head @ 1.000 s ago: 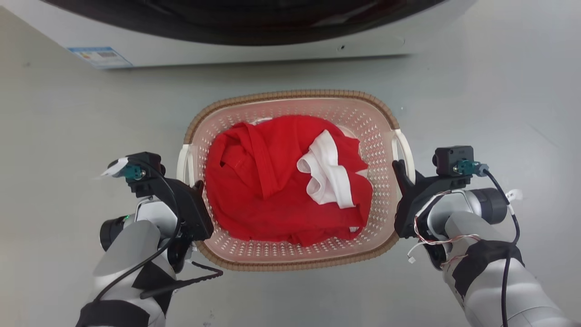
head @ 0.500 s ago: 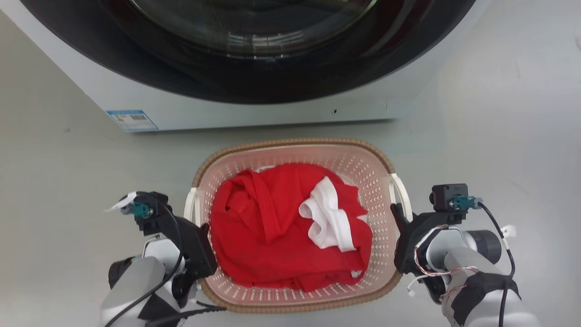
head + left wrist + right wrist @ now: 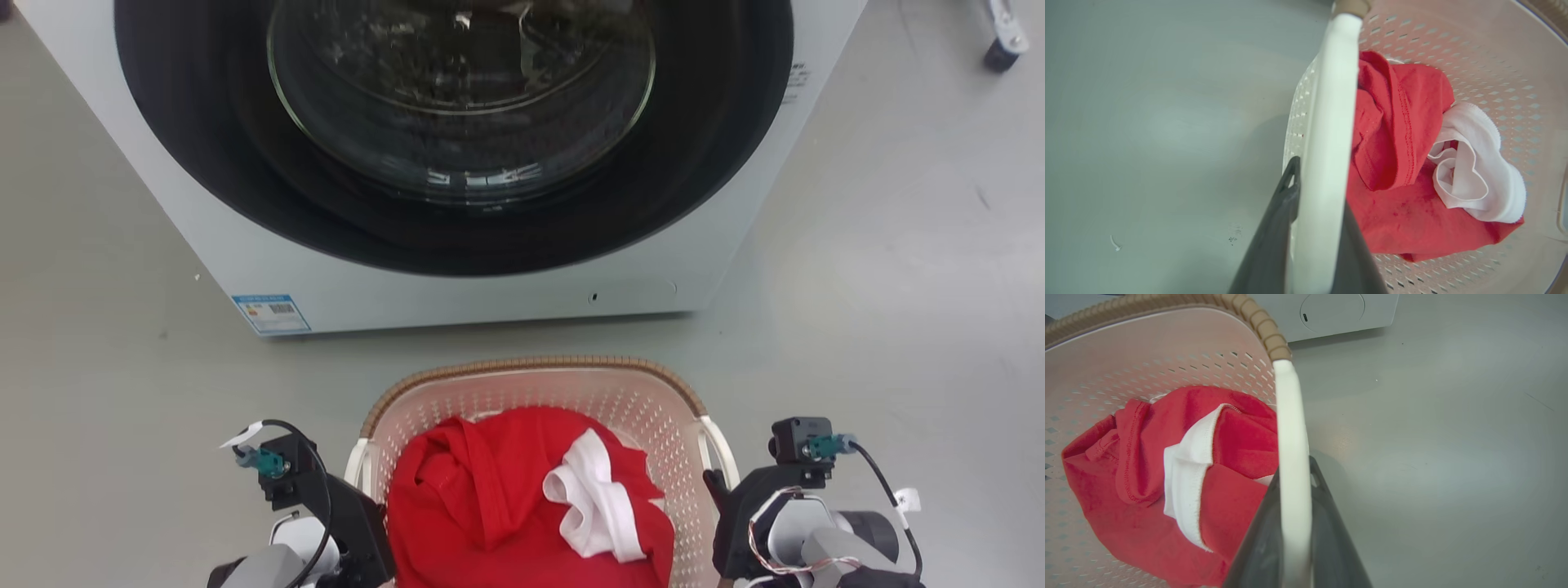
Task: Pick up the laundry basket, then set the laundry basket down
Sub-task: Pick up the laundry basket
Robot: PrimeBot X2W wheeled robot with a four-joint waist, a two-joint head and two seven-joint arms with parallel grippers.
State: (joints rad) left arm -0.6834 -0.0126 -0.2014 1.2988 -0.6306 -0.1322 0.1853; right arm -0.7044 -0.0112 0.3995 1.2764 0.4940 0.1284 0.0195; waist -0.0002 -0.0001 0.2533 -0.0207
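My left fingers (image 3: 1274, 228) are clamped on one white side handle (image 3: 1327, 143) of the cream perforated plastic laundry basket (image 3: 531, 392), my right fingers (image 3: 1261, 539) on the other handle (image 3: 1292, 457); it's near the white washing machine (image 3: 457, 300).

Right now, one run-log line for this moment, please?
left gripper: shut on left handle | right gripper: shut on right handle | laundry basket: holds red garment, white garment | washing machine: ahead

The laundry basket (image 3: 645, 408) is perforated cream, its rim (image 3: 531, 362) woven brown.
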